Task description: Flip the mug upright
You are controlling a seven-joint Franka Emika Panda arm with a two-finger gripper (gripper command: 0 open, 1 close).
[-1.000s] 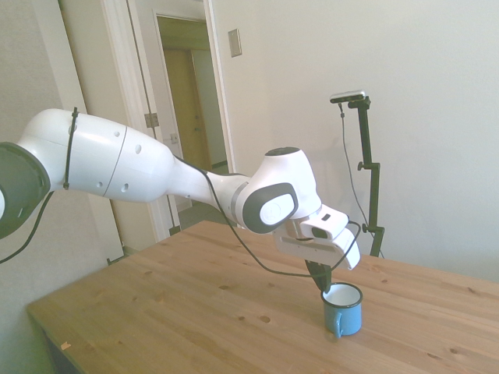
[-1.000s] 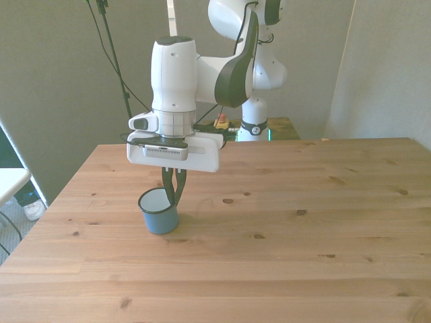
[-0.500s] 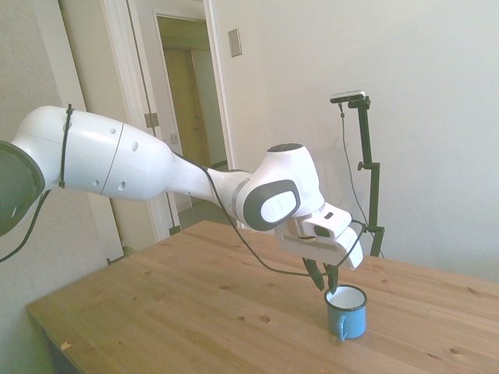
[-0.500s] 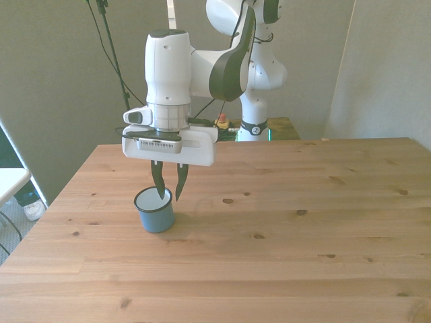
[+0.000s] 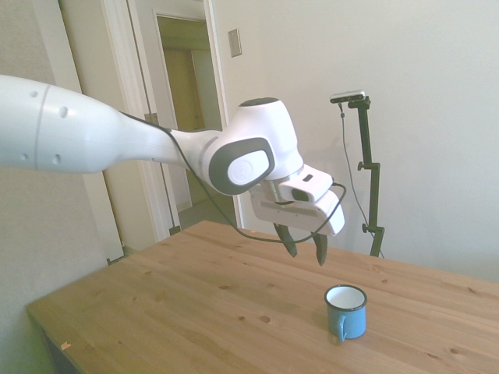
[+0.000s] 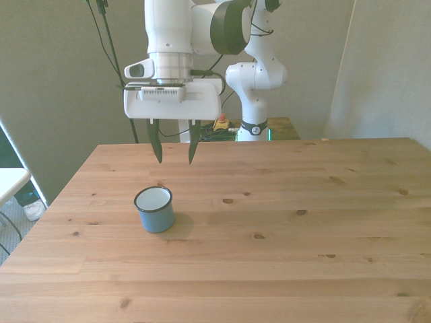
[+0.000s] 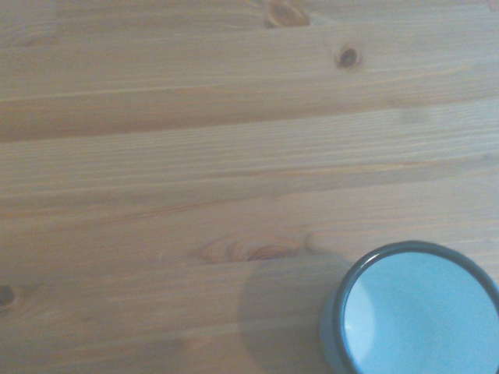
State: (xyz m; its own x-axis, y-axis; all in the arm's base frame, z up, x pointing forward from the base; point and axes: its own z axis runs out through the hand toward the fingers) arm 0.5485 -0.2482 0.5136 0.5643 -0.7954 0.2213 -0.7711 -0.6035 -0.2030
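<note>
The small teal-blue mug (image 5: 345, 310) stands upright on the wooden table (image 5: 195, 304), its white inside facing up and its handle toward the side camera. In the front view the mug (image 6: 155, 209) sits toward the front view's left. My gripper (image 5: 304, 251) hangs open well above the table, up and to the left of the mug in the side view, holding nothing. From the front, the gripper (image 6: 174, 160) is above and behind the mug. The wrist view catches the mug's rim and white inside (image 7: 417, 312) from above.
A doorway (image 5: 191, 117) stands behind the table in the side view. The table's edge (image 6: 74, 182) runs close to the mug on the front view's left. Bare wood (image 6: 303, 222) stretches toward the front view's right.
The gripper has let go of the mug's rim, opened wider and risen up and away. The mug stays upright on the table.
</note>
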